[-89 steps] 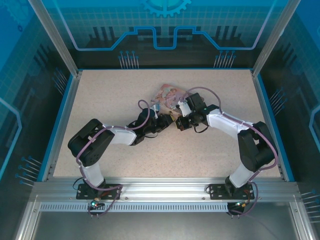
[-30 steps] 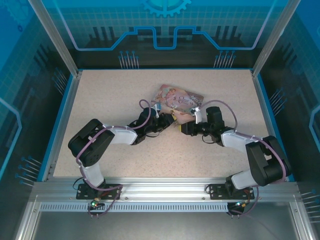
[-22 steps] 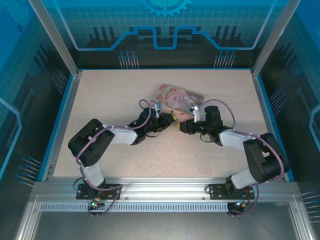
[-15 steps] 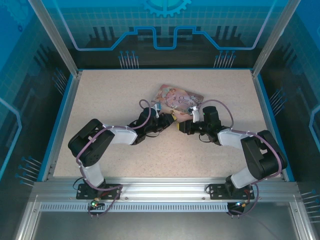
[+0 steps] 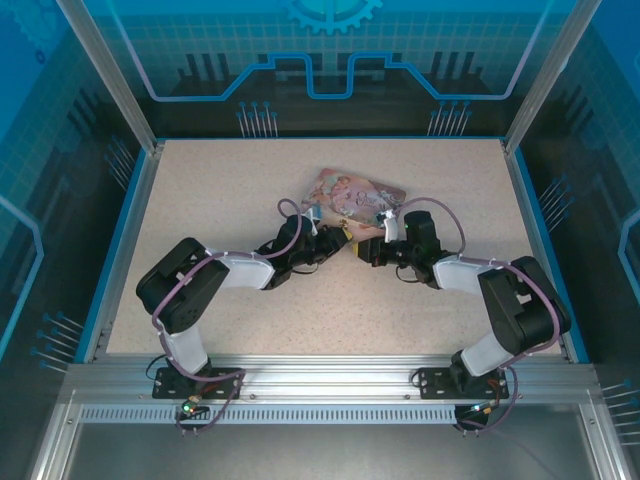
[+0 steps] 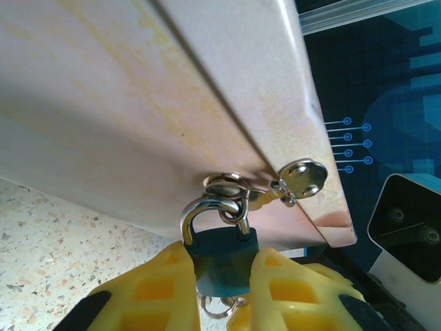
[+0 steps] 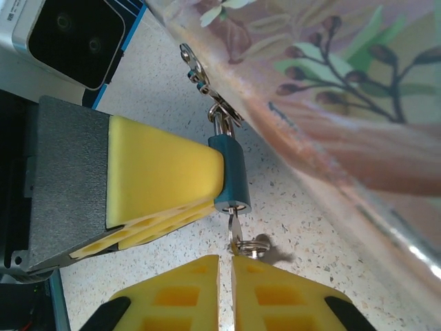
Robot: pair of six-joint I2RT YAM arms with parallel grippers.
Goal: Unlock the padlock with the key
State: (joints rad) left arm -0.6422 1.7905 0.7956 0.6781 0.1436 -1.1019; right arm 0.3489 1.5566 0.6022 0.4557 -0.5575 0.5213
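left claw [image 6: 220, 265] clamped on padlock [image 7: 231, 176] body. key [image 7: 234, 231] sticks from keyhole, long axis in line with right claw [image 7: 225, 265], head right at its tips. right claw nearly closed, grip unclear tbh.

padlock [image 6: 222, 265]: small, blue body, thin silver U shackle
state: both shackle legs sat down in the body, looked locked
place: shackle hooked through the metal loops [image 6: 224, 185] on the edge of the tin box [image 6: 172, 103]; body pinched between the left gripper [image 6: 222, 276] pads
pose: shackle end toward the box, keyhole end away from it
key [image 7: 233, 227]: thin metal blade, small split ring [image 7: 253, 245] at its head
key place: ran straight out of the keyhole end, in line with the body; head end sat just beyond the tips of the nearly closed right gripper [image 7: 225, 265] pads
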